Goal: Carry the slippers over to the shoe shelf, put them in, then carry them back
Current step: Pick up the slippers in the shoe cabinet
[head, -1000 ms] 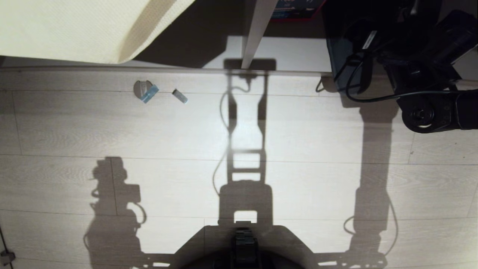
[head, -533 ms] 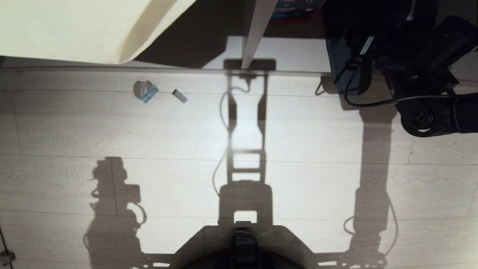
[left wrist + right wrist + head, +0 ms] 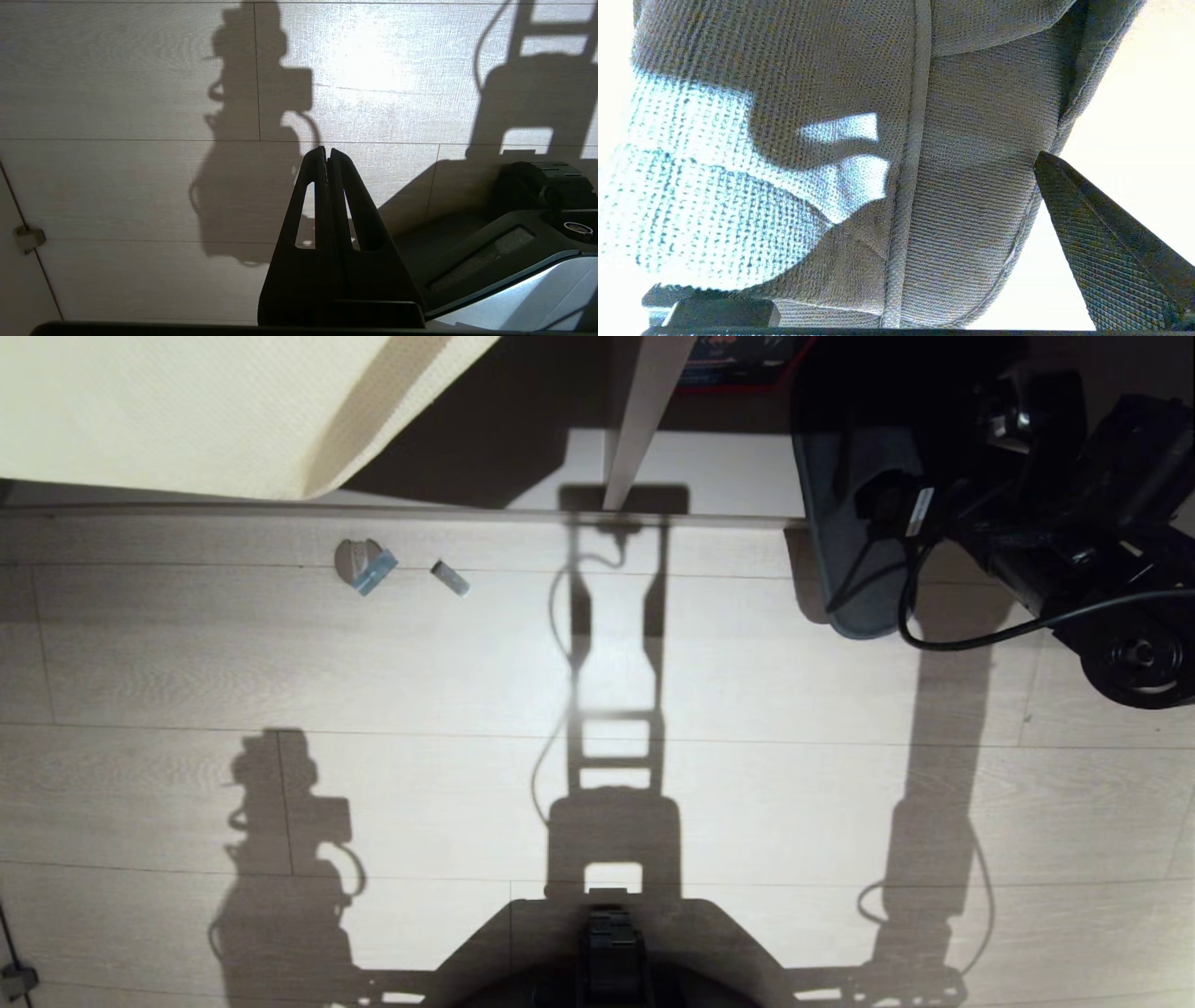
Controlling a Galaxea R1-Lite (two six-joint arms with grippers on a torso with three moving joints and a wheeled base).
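Left gripper (image 3: pixel 327 154) parked high over the pale floor (image 3: pixel 467 663) with its fingers pressed together, far right the slippers (image 3: pixel 850 551) hanging between the right gripper's wide-spread fingers (image 3: pixel 1106 247), their toes lost in shadow, that gripper hidden behind its arm in the head view

On the pale plank floor (image 3: pixel 747 784) lie 2 small scraps (image 3: pixel 364 565) near a cream cloth (image 3: pixel 187 411).
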